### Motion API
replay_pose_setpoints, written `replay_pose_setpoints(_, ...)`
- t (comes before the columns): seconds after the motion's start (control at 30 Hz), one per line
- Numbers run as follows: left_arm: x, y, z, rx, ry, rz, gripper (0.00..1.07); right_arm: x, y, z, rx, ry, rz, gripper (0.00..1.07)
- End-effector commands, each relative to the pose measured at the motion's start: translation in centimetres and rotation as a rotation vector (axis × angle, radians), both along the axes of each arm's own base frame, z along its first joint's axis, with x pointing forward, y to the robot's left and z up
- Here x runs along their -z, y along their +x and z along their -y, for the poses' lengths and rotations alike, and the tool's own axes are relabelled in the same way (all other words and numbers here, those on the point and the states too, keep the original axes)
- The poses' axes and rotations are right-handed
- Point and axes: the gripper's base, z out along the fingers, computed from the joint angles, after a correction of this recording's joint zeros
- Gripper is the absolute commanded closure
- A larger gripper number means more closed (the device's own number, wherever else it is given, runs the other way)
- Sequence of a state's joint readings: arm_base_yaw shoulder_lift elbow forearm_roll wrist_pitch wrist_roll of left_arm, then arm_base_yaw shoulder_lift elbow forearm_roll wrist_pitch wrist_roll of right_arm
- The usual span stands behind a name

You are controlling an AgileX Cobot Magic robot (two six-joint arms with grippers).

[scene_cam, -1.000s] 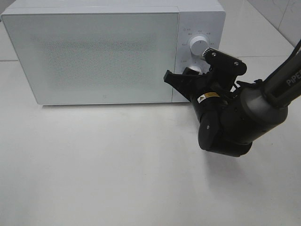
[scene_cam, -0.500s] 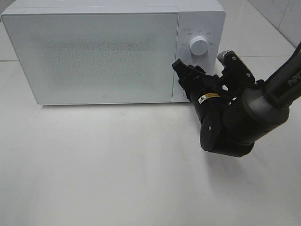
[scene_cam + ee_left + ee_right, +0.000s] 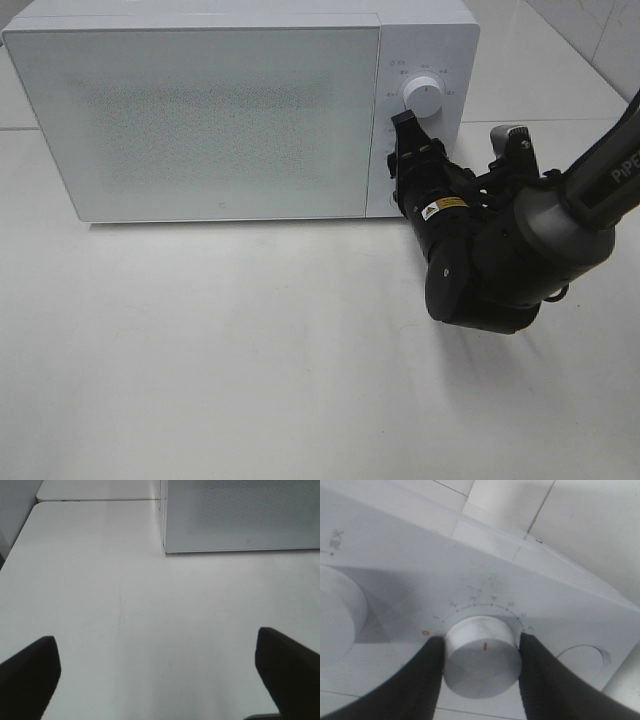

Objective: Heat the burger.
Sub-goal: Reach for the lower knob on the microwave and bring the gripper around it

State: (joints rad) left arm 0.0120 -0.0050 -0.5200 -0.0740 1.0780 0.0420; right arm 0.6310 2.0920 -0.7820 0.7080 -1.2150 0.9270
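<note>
Gripper [image 3: 481,651] fingers pressed against both sides of knob [image 3: 481,666], red mark on its face, second knob [image 3: 340,611] nearby, white panel [image 3: 395,555].

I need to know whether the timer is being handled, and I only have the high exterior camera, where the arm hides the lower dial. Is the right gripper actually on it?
Observer: Yes. In the right wrist view the right gripper has a finger pressed against each side of the lower knob.
Operator: Where does its pointer stand?
Observer: The knob's red line points toward the middle of the numbered arc, away from the orange dot.
Operator: And the left arm?
Observer: The left gripper is open over the white table, near a corner of the microwave.
</note>
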Motion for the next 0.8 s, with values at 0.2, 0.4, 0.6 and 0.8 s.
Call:
replay_pose_setpoints(0.2, 0.03, -0.23, -0.01, -0.008, -0.005, 0.025, 0.09, -2.53, 0.25, -0.62, -0.008, 0.227, 0.213, 1.07)
replay_pose_setpoints(0.4, 0.03, -0.23, -0.01, -0.008, -0.005, 0.025, 0.09, -2.53, 0.25, -0.61, 0.002, 0.344, 0.211, 1.07)
replay_pose_setpoints(0.6, 0.03, -0.23, -0.01, -0.008, -0.005, 0.025, 0.09, -2.49, 0.25, -0.47, 0.023, 0.419, 0.209, 1.07)
replay_pose_setpoints(0.8, 0.03, -0.23, -0.01, -0.008, -0.005, 0.025, 0.09, -2.48, 0.25, -0.43, 0.034, 0.491, 0.207, 1.07)
